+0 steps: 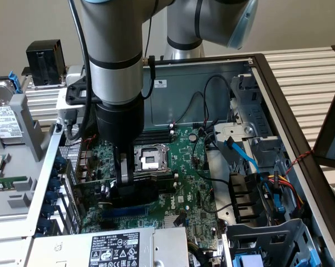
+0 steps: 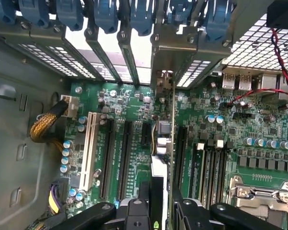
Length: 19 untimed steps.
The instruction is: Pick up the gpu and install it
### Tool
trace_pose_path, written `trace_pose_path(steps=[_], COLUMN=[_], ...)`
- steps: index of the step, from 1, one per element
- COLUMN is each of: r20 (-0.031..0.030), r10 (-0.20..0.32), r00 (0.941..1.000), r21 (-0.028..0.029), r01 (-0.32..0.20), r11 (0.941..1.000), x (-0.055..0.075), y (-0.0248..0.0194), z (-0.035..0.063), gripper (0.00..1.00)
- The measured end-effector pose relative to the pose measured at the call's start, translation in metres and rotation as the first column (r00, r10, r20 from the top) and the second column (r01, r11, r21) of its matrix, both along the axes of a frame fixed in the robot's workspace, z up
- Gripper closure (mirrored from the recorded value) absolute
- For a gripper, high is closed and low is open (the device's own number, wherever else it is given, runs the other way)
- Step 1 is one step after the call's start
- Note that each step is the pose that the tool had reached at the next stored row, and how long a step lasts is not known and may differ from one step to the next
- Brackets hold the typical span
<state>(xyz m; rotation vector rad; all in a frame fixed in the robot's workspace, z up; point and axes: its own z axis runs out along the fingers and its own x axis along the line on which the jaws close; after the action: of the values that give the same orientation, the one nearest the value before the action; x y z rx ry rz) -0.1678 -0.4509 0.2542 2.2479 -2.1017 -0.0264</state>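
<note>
Where the gripper stands: low inside the open case, close over the motherboard.
Gripper state: its black fingers are clamped on the gpu, one on each side.
Gpu: held on edge. From the wrist it is a thin green board running away from the fingers. In the exterior view its black shroud hangs just below the gripper.
Slots: long black expansion slots and a white slot lie side by side. The card stands among them, lengthwise with them. Whether its contact edge is already in a slot I cannot tell.
Bracket: the silver end bracket reaches the rear wall at an open bay. Perforated slot covers lie just beside that bay, under a row of blue latches.
Step in hand: installing, by my reading. The pick-up is done, as the card is off the desk and over the board.
What seating calls for: the card edge square along one slot, the bracket tongue in the open bay, and pressure straight down without tilt.
Risk: a skewed card could jam against a slot wall or a neighbouring cover.
Farther off: the CPU socket lies just beyond the gripper. The power supply sits at the case's near end in the exterior view. Blue and black cables are close together on the exterior view's right.
</note>
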Motion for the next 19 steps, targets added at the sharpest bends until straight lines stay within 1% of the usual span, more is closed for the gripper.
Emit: trace_pose_path(steps=[5,10,15,19], r20=[0.0,-0.0001,0.0,0.0], r10=[0.0,-0.003,-0.043,-0.043], r00=[1.0,1.0,0.9991,0.9991], r21=[0.0,-0.0001,-0.0002,-0.0001], r01=[0.0,0.003,0.043,0.043], r11=[1.0,1.0,0.9991,0.9991], x=[0.003,0.011,0.011,0.011], y=[0.0001,0.0003,0.0004,0.0004], z=[0.0129,0.0205,0.0214,0.0214], gripper=[0.73,0.73,0.73,0.73])
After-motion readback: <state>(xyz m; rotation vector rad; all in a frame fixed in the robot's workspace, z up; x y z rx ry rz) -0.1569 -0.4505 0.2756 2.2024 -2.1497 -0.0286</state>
